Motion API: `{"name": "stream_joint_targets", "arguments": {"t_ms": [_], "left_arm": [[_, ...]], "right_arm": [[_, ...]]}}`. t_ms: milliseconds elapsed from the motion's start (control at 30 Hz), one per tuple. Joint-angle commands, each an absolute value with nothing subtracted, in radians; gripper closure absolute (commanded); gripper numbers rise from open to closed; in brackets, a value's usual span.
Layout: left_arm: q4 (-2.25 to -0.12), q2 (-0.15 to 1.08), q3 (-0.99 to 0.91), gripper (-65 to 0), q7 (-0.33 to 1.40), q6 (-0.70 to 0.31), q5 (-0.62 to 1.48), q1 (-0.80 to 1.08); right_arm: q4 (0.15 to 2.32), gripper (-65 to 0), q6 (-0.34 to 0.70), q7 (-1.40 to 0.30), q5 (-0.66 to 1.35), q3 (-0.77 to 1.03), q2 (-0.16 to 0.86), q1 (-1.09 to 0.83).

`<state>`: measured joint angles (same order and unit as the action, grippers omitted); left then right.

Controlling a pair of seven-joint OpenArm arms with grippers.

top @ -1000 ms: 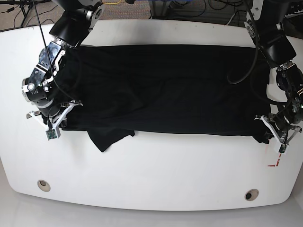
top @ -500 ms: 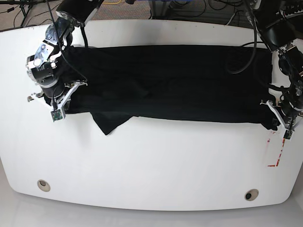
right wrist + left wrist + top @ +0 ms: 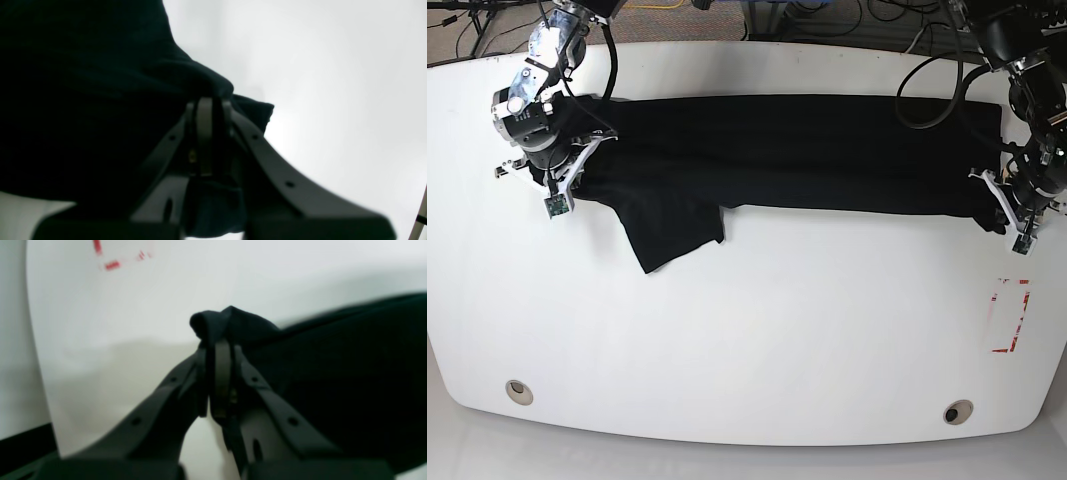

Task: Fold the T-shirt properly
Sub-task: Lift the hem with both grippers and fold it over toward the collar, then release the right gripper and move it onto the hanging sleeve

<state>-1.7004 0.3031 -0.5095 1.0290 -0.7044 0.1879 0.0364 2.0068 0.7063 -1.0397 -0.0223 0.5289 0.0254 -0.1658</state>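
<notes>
Seen from the base camera, the right arm's black-and-white gripper (image 3: 555,190) sits at the far left of the white oval tabletop (image 3: 757,340), its jaws closed tight on one end of the large plain black soft-fabric T-shirt (image 3: 797,150). The right wrist camera shows the same grip close up: the two dark fingers (image 3: 203,133) pressed together with a bunched fold of black cloth (image 3: 100,100) squeezed between them, and bare white table beyond.

The T-shirt lies stretched into a long, narrow band across the far half of the table, running from one gripper to the other. Near its left end a short sleeve (image 3: 672,232) hangs out of the band toward the camera, lying flat on the table as a loose flap.

At the right end, the left arm's gripper (image 3: 1012,222) is likewise clamped shut on the garment's other end. The left wrist camera shows its fingers (image 3: 222,373) together around a small knot of black fabric (image 3: 230,323) that pokes out above the tips, the rest of the shirt trailing away to the right of that view.

A red marked rectangle (image 3: 1007,318) sits on the table near the right edge, apart from the cloth. Two round metal-ringed holes (image 3: 519,391) (image 3: 958,411) lie at the table's near edge.
</notes>
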Motion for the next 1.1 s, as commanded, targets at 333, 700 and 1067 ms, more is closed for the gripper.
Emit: {"name": "stream_joint_targets", "arguments": {"t_ms": [333, 700, 1067], "left_arm": [[-1.712, 0.326, -0.507, -5.7, 1.017, -0.698, 0.182, 0.142], [-1.719, 0.326, -0.476, -43.6, 1.021, -0.698, 0.182, 0.157], [-1.808, 0.329, -0.481, -39.9, 1.021, -0.698, 0.186, 0.125]], "right_arm": [[2.026, -3.8, 0.698, -1.026, -0.03, 0.532, 0.035, -0.236], [2.025, -51.2, 0.698, -1.024, -0.028, 0.533, 0.033, -0.232], [1.983, -58.3, 0.698, -1.023, -0.028, 0.533, -0.008, -0.039]]}}
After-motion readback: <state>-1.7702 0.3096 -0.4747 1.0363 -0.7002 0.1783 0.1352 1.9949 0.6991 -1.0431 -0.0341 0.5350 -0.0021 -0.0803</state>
